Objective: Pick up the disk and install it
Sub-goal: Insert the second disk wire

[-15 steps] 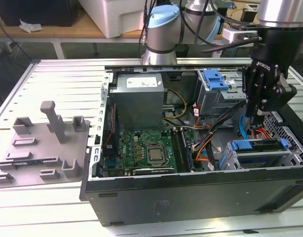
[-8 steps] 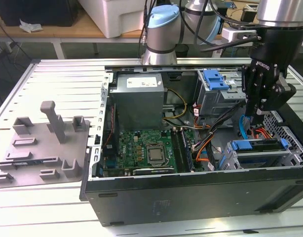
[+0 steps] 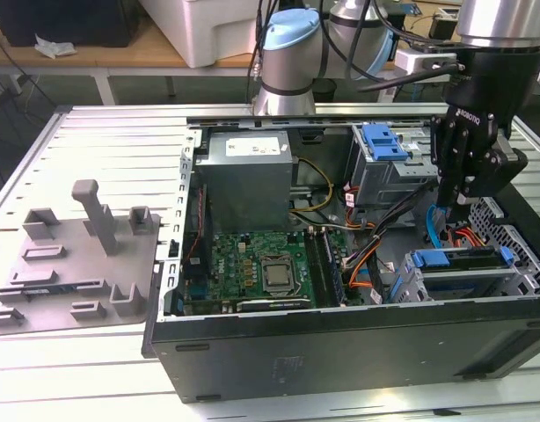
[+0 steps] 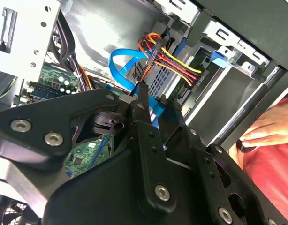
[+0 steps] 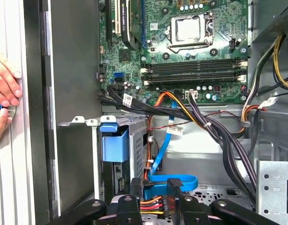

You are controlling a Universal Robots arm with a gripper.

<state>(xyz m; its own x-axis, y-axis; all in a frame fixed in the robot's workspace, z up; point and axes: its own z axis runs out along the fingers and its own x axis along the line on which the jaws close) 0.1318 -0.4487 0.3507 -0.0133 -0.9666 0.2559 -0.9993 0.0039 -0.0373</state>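
Finds black gripper links closest to the lens in both wrist views, fingers narrowly parted and clamping nothing that can be made out. Sees a blue ribbon cable and a bundle of red, orange and yellow wires through and just beyond the gap. Places the gripper, in the exterior view, low inside the open computer case, toward that view's right, just above the near drive cage. Locates the disk seated in that cage at the case's near right corner, blue carrier frame uppermost and apart from the fingers; confirms the same blue frame atop the cage in the first wrist view. Records a second drive cage with a blue latch farther back, left of the gripper in the exterior view. Notes motherboard at case centre, grey power supply beyond it. Observes a person's hand resting on the case's outer edge in the first wrist view, and a hand beside a red sleeve in the second wrist view. Logs a grey fixture plate on the slotted table, right beside the case on the exterior view's left.
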